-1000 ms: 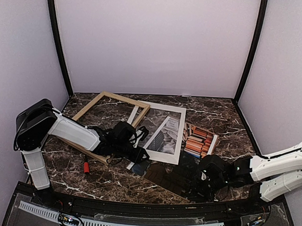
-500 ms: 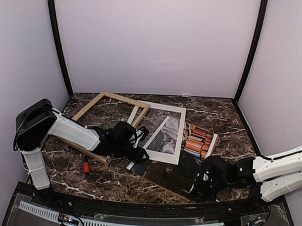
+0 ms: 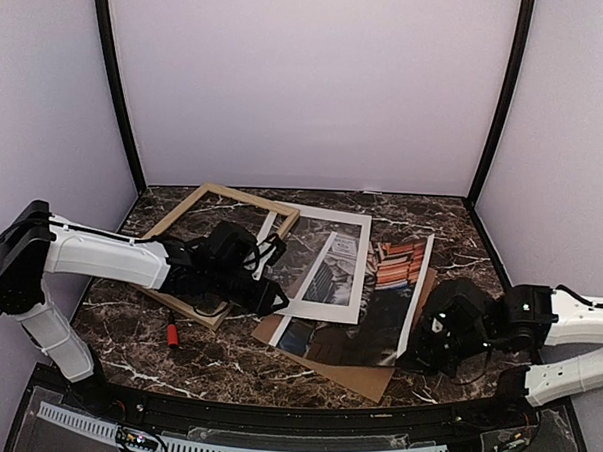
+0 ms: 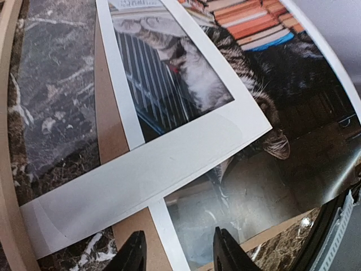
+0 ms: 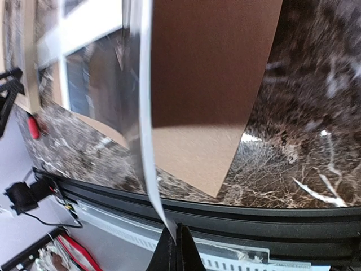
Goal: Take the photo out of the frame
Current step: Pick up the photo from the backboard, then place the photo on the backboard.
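At the near right, the right claw point(image 5: 176, 240) is pinched tight on the right edge of the photo point(image 3: 373, 309). It lifts that side so the photo curls up off the brown board point(image 3: 365, 374) beneath it. The left claw point(image 4: 177, 253) hangs half open over the photo's near left corner, gripping nothing. Farther in, the white mat point(image 3: 318, 309) lies across the photo's left part, and the mat's left side reaches the frame point(image 3: 187, 209). The frame sits empty at the far left of the desk point(image 3: 226, 358), so the removal looks essentially done. What seems left is sliding the photo clear of the mat and laying it down.
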`<action>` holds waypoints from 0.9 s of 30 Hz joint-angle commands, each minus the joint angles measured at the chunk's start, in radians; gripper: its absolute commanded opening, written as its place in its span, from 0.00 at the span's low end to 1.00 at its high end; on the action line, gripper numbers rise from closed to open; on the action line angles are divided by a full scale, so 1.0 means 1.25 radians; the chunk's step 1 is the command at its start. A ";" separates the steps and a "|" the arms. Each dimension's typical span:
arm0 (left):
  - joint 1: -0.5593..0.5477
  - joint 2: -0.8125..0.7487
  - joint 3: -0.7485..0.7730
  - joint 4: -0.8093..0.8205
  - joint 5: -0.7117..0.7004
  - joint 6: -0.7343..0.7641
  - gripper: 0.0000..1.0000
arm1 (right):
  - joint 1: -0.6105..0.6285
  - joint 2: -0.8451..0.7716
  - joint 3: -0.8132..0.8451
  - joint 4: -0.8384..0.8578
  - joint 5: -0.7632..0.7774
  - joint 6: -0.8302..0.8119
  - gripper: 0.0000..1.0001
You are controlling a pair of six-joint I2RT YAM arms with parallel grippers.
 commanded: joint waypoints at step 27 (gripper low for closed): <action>-0.001 -0.465 -0.023 -0.296 -0.315 -0.065 0.92 | -0.431 0.536 1.120 -0.084 0.089 -0.642 0.00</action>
